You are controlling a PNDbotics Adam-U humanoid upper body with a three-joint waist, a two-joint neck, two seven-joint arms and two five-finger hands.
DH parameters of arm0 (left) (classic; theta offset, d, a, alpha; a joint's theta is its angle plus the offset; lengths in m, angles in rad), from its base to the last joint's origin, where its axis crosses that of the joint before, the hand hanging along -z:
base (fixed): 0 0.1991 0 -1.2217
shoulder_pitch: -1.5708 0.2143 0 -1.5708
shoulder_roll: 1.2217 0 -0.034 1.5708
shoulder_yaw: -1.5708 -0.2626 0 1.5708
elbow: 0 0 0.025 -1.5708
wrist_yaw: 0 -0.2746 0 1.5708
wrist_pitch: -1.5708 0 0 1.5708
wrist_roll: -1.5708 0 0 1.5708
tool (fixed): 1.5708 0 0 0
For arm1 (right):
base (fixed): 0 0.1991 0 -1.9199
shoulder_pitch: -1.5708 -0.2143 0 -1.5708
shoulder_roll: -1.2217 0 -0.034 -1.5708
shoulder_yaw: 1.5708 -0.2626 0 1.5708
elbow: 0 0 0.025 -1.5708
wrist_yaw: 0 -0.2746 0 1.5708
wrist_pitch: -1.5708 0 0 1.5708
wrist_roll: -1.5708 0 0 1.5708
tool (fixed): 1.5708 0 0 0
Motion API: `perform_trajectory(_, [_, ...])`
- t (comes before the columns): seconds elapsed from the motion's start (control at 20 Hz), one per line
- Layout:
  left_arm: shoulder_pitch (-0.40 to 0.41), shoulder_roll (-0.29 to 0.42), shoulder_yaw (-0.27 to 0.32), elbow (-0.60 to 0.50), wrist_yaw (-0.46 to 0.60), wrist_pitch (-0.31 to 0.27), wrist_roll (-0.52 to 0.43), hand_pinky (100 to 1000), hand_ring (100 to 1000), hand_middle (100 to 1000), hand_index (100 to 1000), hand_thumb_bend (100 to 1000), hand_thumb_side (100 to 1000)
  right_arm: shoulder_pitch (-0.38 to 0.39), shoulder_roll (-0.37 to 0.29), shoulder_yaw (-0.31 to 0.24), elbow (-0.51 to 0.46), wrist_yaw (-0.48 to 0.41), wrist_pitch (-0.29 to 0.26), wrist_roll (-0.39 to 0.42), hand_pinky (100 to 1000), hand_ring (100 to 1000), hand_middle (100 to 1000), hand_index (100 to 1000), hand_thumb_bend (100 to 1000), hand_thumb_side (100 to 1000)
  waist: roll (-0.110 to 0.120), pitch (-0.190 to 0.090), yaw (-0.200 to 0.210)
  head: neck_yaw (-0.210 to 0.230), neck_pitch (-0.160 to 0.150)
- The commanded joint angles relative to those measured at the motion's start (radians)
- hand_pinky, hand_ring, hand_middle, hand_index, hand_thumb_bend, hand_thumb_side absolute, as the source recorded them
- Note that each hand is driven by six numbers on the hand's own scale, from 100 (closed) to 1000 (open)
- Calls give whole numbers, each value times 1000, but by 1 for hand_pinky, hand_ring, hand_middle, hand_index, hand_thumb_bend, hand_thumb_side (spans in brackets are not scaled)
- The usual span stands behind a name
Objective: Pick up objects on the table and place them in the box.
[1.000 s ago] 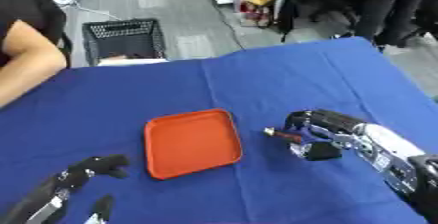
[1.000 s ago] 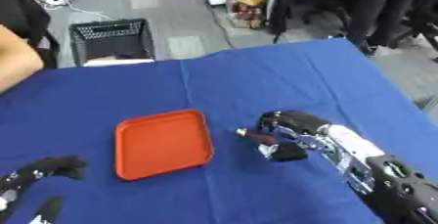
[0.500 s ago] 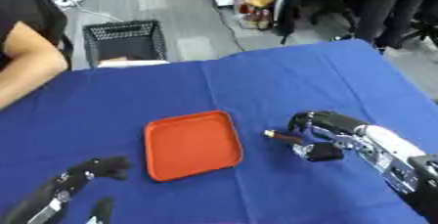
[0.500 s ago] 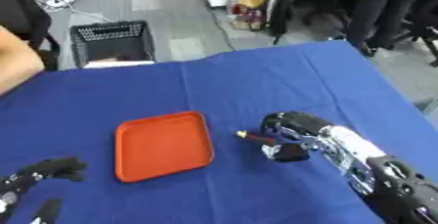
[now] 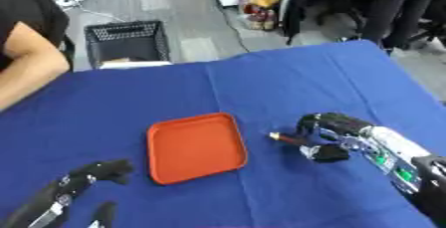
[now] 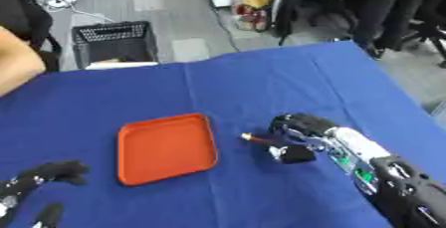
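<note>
Blue cloth covers the desk [image 5: 261,82], with grey floor, a black wire basket [image 5: 126,43] and dark chairs beyond its far edge.

On that cloth lies a small slim dark stick with a reddish, light-tipped end [image 5: 285,138]. Its near end runs in under the fingers [image 5: 318,122] of the robot's right hand [image 5: 335,130], and its tipped end pokes out to their left, toward the shallow orange plastic tray with rounded corners [image 5: 196,147]. The long axis runs roughly left to right, slightly tilted, so it points from the fingers at the tray. The fingers are curled down over the near end with the thumb below; they seem to be pinching it, though the contact itself is hidden.

The tray lies flat, well to the left of the fingers, and holds nothing visible. I judge it to be the box of the task, so the coming move is a lift and a carry leftward. The right hand is by far the nearer.

The robot's left hand [image 5: 83,182] rests idle near the lower left corner, fingers loosely bent, holding nothing.

The left eye view shows more of that idle hand; the right eye view shows the stick's tip [image 6: 247,136] clear of the fingers more plainly.
</note>
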Motion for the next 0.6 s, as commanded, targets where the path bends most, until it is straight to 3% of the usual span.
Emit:
perform_trajectory(0.05, [-3, 1, -3, -13, 5, -1, -2, 893, 758, 846, 1000, 100, 729, -24, -16, 5, 3, 18, -15, 2, 652, 740, 809, 809, 100, 795, 0, -9, 1, -7, -4])
perform_trajectory(0.6, [-2, 4, -4, -12, 7, -1, -4, 894, 759, 846, 1000, 100, 729, -43, -32, 67, -2, 105, -77, 28, 675, 773, 809, 801, 100, 807, -6, -11, 5, -6, -4])
